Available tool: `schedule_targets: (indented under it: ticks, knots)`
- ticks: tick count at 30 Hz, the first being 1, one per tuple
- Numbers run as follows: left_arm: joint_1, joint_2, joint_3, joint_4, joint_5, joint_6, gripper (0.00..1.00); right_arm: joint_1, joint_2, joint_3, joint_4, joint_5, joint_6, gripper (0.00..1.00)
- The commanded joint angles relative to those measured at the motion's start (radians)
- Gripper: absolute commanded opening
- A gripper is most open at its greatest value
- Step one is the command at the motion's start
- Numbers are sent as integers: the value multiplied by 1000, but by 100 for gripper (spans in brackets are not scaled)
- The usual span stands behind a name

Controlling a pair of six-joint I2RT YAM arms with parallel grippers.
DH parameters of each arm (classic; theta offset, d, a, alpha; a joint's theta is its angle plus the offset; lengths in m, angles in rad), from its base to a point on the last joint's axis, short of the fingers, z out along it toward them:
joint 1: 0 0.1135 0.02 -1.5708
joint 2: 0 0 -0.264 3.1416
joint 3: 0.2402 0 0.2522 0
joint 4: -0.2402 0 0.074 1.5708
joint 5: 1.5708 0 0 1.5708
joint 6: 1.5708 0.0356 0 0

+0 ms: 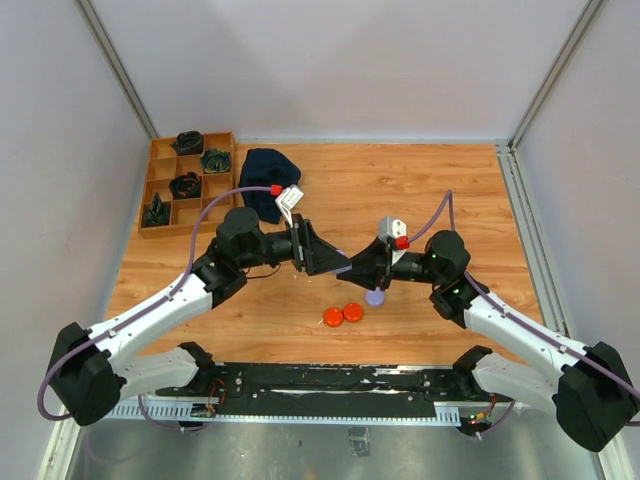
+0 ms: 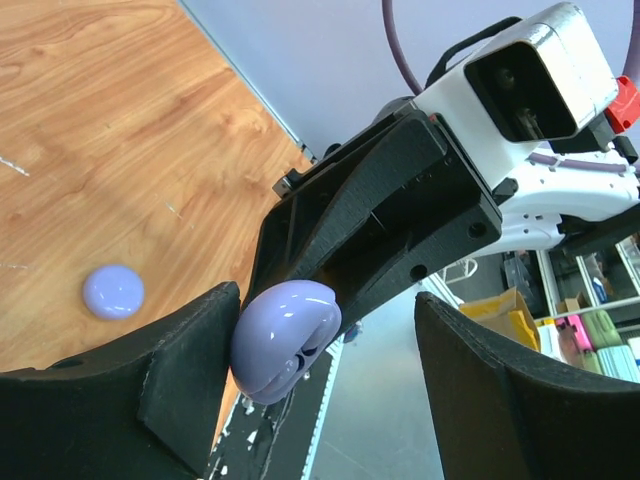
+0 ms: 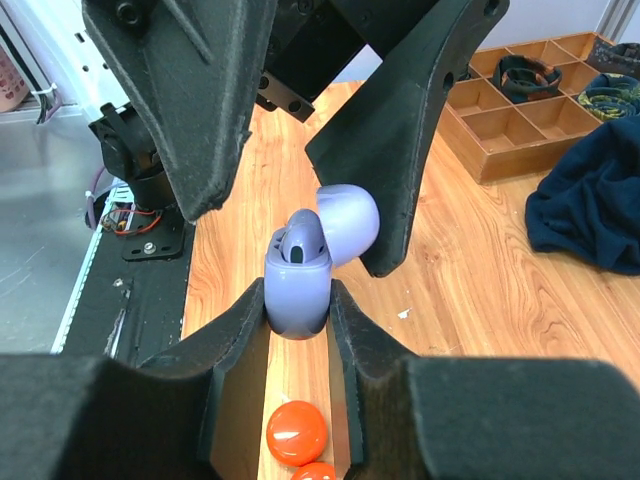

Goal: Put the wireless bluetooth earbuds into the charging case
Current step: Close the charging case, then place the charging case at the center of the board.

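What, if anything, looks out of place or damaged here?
Nothing looks damaged or spilled. The lavender case, lid open, is clamped in the right gripper above the table. Two orange discs and one lavender disc lie loose on it, and a dark cloth sits crumpled beside the tray.

Lavender charging case (image 3: 298, 290) — lid open, aloft

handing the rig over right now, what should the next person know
right pincer: shut on the lavender charging case, held above the table, lid hinged open.
left pincer: open, straddling the lid, one finger against it.
On the table: a lavender disc and two orange discs.
Done: case lifted and open.
Left: seating the earbuds; one can be made out in the open case.
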Motion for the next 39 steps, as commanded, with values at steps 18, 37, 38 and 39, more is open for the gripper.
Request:
schedule_targets:
  ticks: [18,37,38,39]
  knots:
    - [33,-134,34,-246,-223,135,80,-122,-40,4,-304,116,54,4]
    - [33,-368,10,-775,-1002,205,86,-402,-3,-141,-634,357,201,6]
    - [33,-376,1,-779,-1007,203,86,-405,13,-140,-638,351,198,6]
    - [33,-386,-6,-780,-1012,201,86,-407,35,-142,-638,345,195,6]
